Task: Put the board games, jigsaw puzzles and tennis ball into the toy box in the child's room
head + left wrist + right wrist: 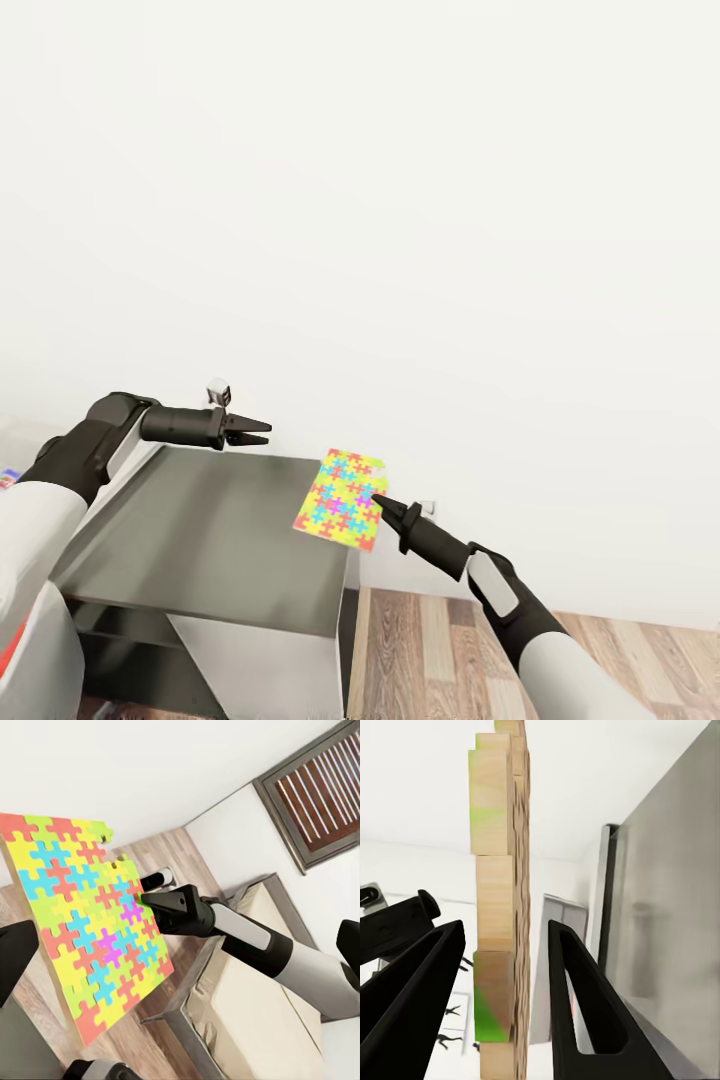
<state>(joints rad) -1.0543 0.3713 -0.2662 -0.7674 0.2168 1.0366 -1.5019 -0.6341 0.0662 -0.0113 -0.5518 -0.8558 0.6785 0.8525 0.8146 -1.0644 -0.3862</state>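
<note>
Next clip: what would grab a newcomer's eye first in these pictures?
The multicoloured jigsaw puzzle stands out most: it is held tilted in the air at the right edge of the grey-topped cabinet, against a bare white wall. The right gripper meets its right side, and the right wrist view shows the board's wooden edge between the two dark fingers. The left gripper hovers over the cabinet's far edge, holding nothing.

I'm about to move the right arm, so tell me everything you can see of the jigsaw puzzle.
The jigsaw puzzle is a thin flat board of interlocking yellow, pink, green and blue pieces with wood-coloured edges. It is tilted up beside the grey cabinet's corner, clear of the floor, between the fingers of the right end effector. One corner looks notched.
</note>
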